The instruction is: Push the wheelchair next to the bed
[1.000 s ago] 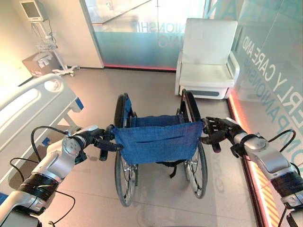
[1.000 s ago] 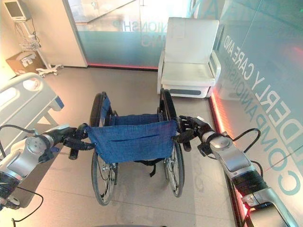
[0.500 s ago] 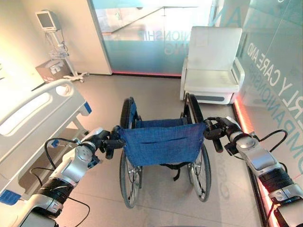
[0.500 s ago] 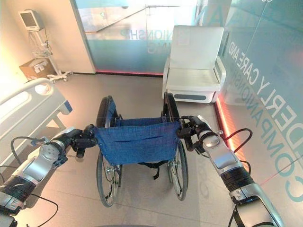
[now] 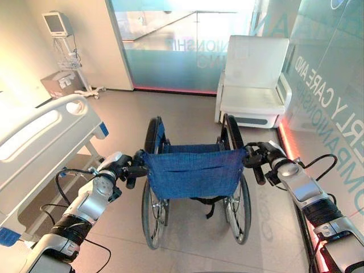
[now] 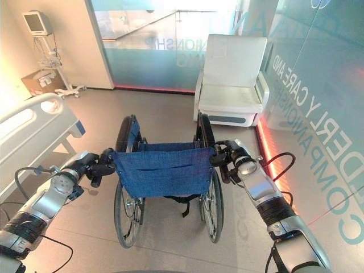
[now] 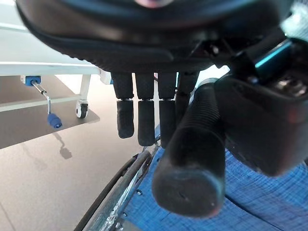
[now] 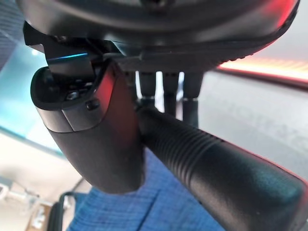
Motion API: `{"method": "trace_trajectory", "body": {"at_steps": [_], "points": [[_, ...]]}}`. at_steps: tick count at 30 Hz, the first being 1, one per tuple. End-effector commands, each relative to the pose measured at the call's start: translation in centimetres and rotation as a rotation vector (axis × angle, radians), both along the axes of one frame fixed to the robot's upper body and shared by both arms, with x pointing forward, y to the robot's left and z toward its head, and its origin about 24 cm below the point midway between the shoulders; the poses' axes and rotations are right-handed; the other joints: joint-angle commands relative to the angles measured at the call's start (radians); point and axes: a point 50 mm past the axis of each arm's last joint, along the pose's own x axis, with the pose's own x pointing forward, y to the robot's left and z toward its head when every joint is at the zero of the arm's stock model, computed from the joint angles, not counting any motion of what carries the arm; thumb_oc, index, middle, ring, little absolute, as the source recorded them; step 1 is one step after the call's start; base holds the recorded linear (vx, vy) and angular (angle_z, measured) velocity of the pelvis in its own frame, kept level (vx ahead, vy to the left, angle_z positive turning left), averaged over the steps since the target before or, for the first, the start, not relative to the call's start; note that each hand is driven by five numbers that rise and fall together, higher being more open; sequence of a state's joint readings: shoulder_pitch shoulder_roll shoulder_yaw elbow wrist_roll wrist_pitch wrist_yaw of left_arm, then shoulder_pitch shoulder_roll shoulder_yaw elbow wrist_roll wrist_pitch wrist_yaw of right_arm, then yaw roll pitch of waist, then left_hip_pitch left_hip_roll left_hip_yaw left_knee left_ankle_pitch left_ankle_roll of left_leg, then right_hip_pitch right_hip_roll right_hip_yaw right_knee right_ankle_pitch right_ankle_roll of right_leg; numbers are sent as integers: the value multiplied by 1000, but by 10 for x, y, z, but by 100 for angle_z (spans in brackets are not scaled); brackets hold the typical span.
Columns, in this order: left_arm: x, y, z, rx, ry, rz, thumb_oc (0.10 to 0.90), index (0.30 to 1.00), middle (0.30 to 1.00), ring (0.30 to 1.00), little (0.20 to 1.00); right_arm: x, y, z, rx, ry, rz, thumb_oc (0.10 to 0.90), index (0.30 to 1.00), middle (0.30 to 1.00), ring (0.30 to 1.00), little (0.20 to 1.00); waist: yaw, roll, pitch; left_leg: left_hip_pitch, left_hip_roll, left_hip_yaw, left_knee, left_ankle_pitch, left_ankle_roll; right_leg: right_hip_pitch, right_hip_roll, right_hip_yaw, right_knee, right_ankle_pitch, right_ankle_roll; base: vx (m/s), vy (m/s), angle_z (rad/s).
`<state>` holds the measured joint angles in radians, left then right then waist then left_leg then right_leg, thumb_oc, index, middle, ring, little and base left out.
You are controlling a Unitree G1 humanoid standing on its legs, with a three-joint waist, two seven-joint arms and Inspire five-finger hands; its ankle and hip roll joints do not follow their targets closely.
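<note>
Grey tiled floor, frosted glass wall at the far end, glass panel with lettering along the right side. White armchair stands against the far right corner; monitor on a wheeled stand in the far left corner. Bed, white with a rounded end rail, lies along the left side. Wheelchair sits mid-floor, blue fabric backrest toward the robot, just right of the bed's foot end and apart from it. Left hand on the left push handle: fingers hang over the ribbed black grip with the thumb beside it, curled round the handle. Right hand on the right push handle: fingers and thumb closed round the ribbed grip.
</note>
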<state>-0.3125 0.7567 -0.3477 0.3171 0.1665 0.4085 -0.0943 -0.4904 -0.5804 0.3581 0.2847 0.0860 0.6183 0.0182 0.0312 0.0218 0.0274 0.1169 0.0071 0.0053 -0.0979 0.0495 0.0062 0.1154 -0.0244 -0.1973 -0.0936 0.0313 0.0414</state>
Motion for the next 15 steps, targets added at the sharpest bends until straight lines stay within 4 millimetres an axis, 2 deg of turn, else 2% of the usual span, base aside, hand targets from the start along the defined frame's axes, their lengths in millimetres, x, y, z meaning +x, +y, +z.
{"method": "trace_trajectory", "body": {"at_steps": [1, 15], "points": [[-12, -3, -32, 31, 119, -29, 400, 300, 300, 300, 300, -43, 26, -82, 111, 359, 53, 800, 900, 900, 900, 900, 22, -33, 60, -10, -49, 10, 11, -36, 14, 10, -52, 10, 6, 7, 43, 0, 0, 0], [-20, -6, -38, 12, 101, -23, 400, 300, 300, 300, 300, -37, 27, -69, 55, 94, -96, 800, 900, 900, 900, 900, 13, -13, 65, -12, -51, 19, 11, -37, 17, 3, -51, 22, 6, 8, 42, 0, 0, 0]]}}
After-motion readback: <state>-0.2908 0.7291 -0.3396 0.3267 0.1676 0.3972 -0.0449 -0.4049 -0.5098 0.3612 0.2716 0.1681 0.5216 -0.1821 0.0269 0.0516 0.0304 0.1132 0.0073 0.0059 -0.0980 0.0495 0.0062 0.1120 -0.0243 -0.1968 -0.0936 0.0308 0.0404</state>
